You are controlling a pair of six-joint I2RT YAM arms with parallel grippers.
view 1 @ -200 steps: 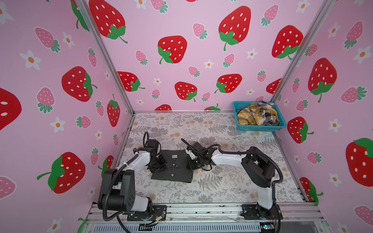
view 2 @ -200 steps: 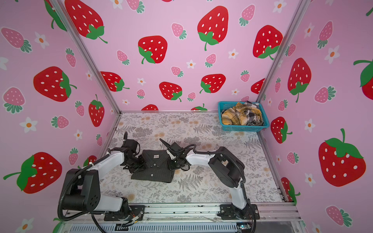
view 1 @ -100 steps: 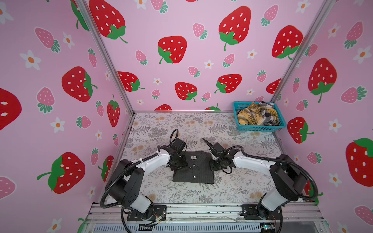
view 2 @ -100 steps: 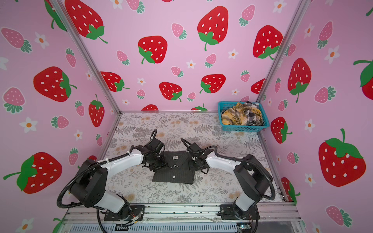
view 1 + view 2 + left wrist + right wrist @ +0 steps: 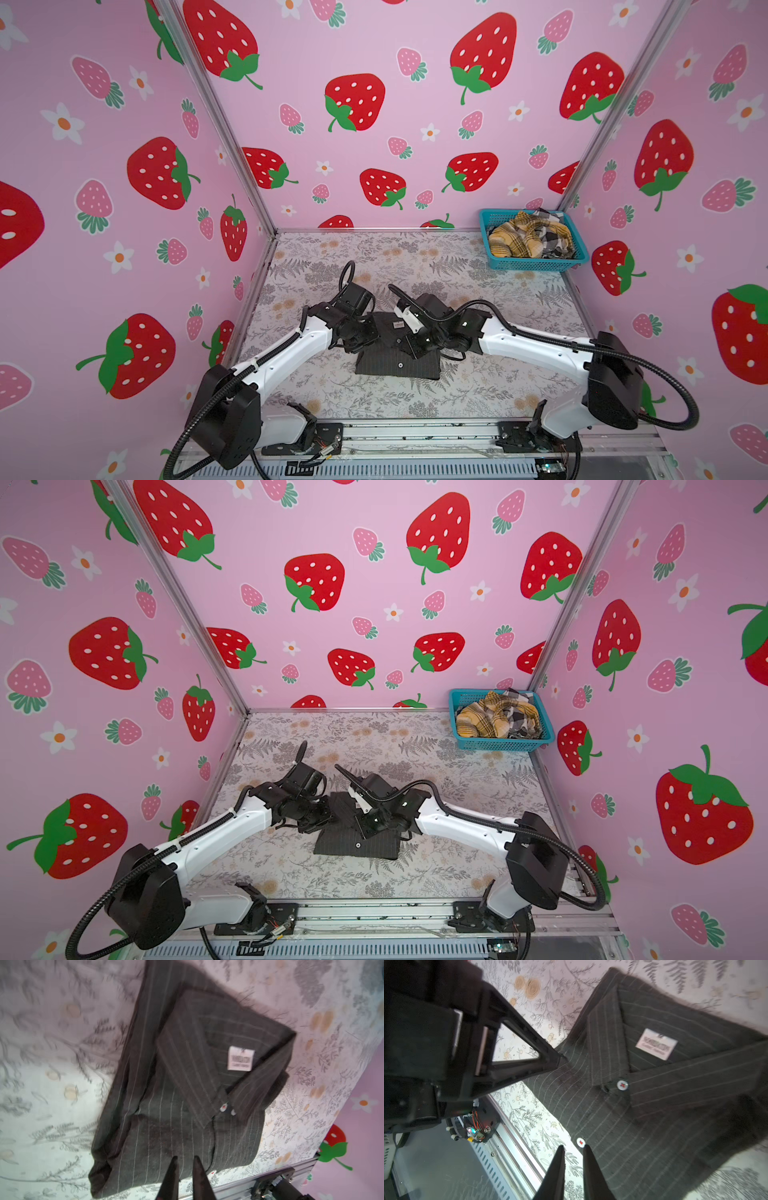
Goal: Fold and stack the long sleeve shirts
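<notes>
A folded dark charcoal pinstripe shirt [image 5: 397,365] [image 5: 353,845] lies flat on the floral table, collar and white label up [image 5: 187,1084] [image 5: 654,1105]. Both arms reach in over its far half. My left gripper [image 5: 362,336] [image 5: 185,1158] hangs over the shirt's left side. Its fingers are almost together with no cloth between them. My right gripper [image 5: 415,347] [image 5: 573,1147] hovers over the shirt's middle beside a white button, its fingers likewise almost together and empty. The left gripper's finger [image 5: 546,1059] hangs above the shirt's edge near the collar. More long sleeve shirts, mustard plaid [image 5: 515,245] and black-white check [image 5: 555,237], lie crumpled in a basket.
The blue mesh basket [image 5: 536,264] [image 5: 500,744] stands in the back right corner. Pink strawberry walls close in three sides. An aluminium rail [image 5: 415,432] with both arm bases runs along the table's front edge.
The folded shirt and the left gripper have shifted to the right, from the table's left part to its middle. Both arms now stretch further inward.
</notes>
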